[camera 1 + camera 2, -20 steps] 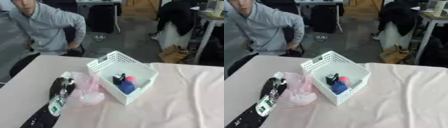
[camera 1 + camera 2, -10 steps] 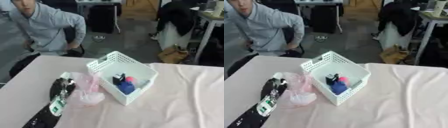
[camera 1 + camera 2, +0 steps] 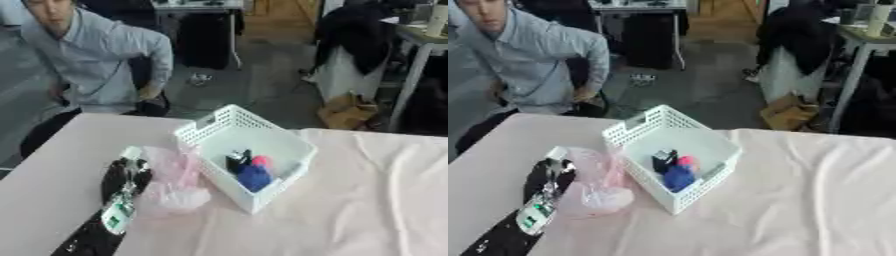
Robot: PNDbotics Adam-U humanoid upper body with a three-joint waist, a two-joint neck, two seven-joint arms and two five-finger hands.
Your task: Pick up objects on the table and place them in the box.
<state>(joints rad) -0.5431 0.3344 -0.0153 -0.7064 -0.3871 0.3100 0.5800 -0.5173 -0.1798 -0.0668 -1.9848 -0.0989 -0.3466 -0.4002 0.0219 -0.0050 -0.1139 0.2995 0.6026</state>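
A white slatted box (image 3: pixel 215 131) stands askew in the middle of the pink-clothed table. Inside it lie a blue thing (image 3: pixel 255 177), a small pink thing (image 3: pixel 261 161) and a black thing (image 3: pixel 236 161). Just left of the box a crumpled, see-through pink bag (image 3: pixel 178 181) lies on the cloth. My left arm comes up from the lower left corner, and its black hand (image 3: pixel 124 176) rests against the bag's left side. Its grip on the bag is hidden. My right hand shows in neither view.
The table (image 3: pixel 798 200) runs on to the right of the box under a wrinkled cloth. A person sits on a chair past the far left edge, touching nothing. Furniture and a cardboard box stand on the floor behind.
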